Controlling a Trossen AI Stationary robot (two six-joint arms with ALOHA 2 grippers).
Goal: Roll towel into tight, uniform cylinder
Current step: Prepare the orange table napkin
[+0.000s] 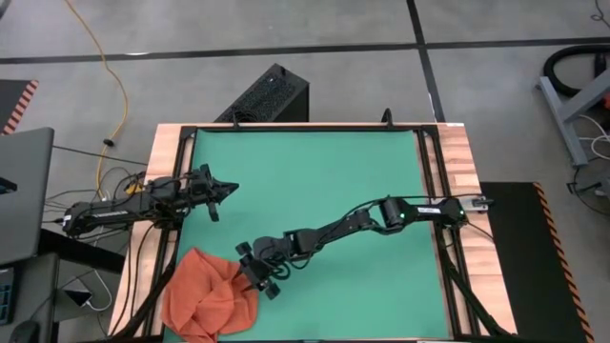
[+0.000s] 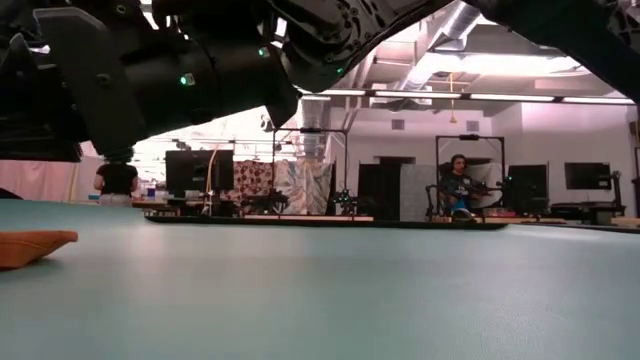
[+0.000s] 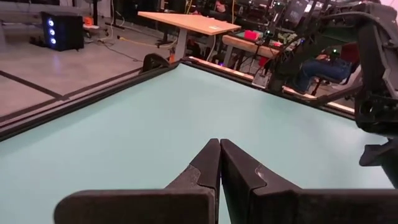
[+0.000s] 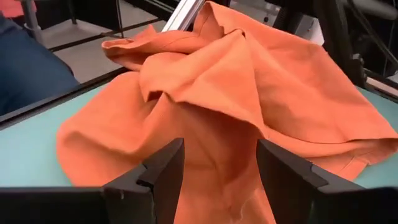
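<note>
Fingers, right gripper (image 4: 217, 180): spread apart, dark, one on each side of a raised fold of the towel (image 4: 236, 87); whether they touch the cloth cannot be told. In the high view this gripper (image 1: 257, 273) sits at the towel's edge, its arm stretched across the mat from the right side of the table.

Fingers, left gripper (image 3: 219, 163): pressed together, tips meeting in a point above bare mat. In the high view this gripper (image 1: 224, 190) waits near the left edge of the mat, well apart from the towel.

Towel (image 1: 212, 293): orange-red, crumpled in a loose heap with peaks and folds, unrolled. Lies at the near-left corner of the mat, partly over its edge. An edge of it (image 2: 35, 246) shows low at the left of the low view.

Mat (image 1: 324, 181): green, covers most of the table (image 1: 167, 152), which has a wooden border.

Room: two people (image 2: 458, 185) beyond the table, among desks and monitors.
</note>
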